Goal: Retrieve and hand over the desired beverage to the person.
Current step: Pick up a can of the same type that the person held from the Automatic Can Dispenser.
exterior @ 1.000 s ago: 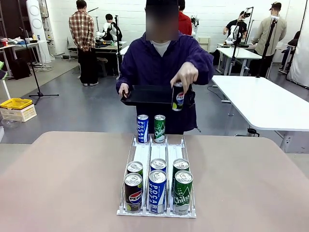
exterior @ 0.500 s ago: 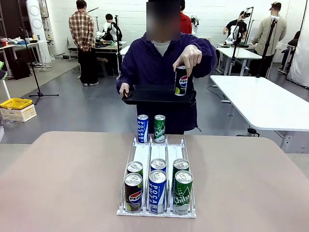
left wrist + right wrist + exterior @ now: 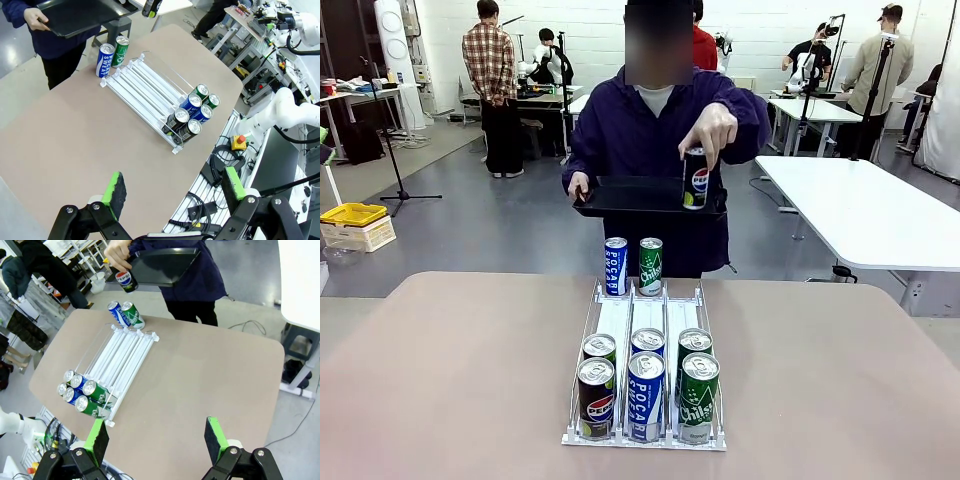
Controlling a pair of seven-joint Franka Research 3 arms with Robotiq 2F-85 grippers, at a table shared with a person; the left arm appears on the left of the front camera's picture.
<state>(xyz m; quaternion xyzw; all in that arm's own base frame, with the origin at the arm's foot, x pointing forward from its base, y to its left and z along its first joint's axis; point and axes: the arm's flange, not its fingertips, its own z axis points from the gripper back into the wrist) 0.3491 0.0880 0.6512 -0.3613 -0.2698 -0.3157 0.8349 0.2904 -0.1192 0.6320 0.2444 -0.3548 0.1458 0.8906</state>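
Beige tabletop point(image 3: 440, 380) fills the near ground, with a busy workshop floor behind it. A white wire rack point(image 3: 648, 318) runs down the middle of the table from the far edge toward the robot's edge. Six cans point(image 3: 646, 385) crowd its near end in two rows. That probably puts them within the arms' reach, with the lanes feeding them forward.

A blue can point(image 3: 615, 266) and a green can point(image 3: 650, 266) stand upright side by side at the rack's far end, close to the far edge.

Beyond that edge stands the person point(image 3: 620, 130), holding a black tray point(image 3: 630, 195) level at chest height with one hand point(image 3: 578, 186). It looks held out flat as a place to receive a drink. The other hand point(image 3: 708, 130) comes down from above, wrist bent, and its fingertips are closed around the top of a dark cola can point(image 3: 696, 182). The can hangs upright at the tray's robot-side edge. The wrist views suggest it is beside the tray, not on it, and I cannot tell whether it touches. That grip suits setting the can down or showing it as the wanted kind.

Neither arm is engaged. The left gripper point(image 3: 174, 186) hovers high above the table near the robot's edge, with its green pads wide apart and nothing between them. The right gripper point(image 3: 157, 436) is also spread and empty, looking down over the table toward the far edge. Judging by this, retrieval has not begun.
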